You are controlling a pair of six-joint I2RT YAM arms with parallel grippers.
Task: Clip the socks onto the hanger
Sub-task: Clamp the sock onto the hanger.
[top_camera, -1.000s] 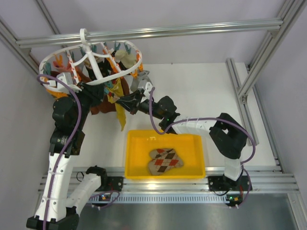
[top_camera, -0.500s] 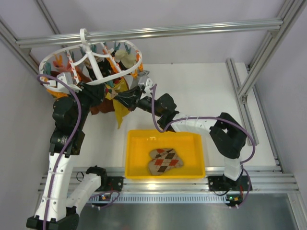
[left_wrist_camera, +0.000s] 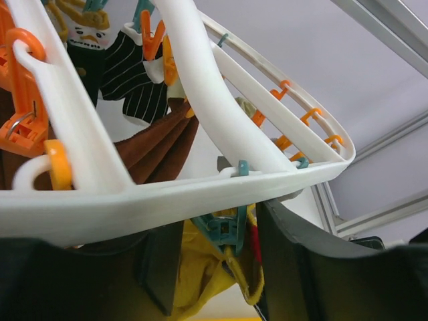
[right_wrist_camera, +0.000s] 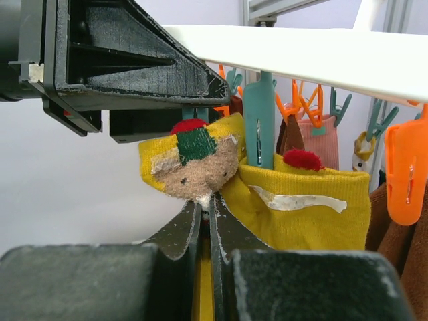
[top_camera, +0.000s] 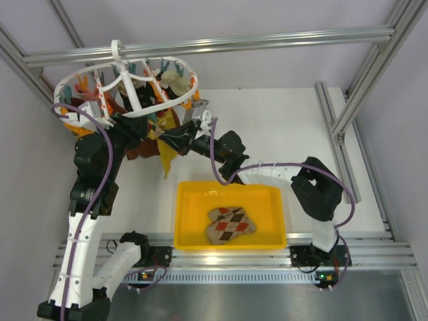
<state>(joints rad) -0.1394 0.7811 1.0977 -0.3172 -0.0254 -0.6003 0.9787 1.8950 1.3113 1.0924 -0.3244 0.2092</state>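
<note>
Pinching the mustard sock (right_wrist_camera: pixel 301 221), right jaws hide its bottom; parted left jaws flank a clip (left_wrist_camera: pixel 224 227).

Hanger (top_camera: pixel 131 95) and yellow tray (top_camera: pixel 227 186), overhead view.
Hanger at ten o'clock, mustard sock (top_camera: pixel 167 160) dangling beneath; argyle sock (top_camera: pixel 231 224) inside yellow tray at six o'clock.

The hanger (left_wrist_camera: pixel 221 114) is smooth, glossy white plastic, and its teal clip (right_wrist_camera: pixel 259 127) is plastic too. The mustard sock (right_wrist_camera: pixel 314 214) is soft knit cloth with a fuzzy tan patch. The right gripper (right_wrist_camera: pixel 206 208) looks grainy, matt and dark, scuffed pale near the tips. The tray (top_camera: pixel 179 224) is shiny yellow plastic.
</note>
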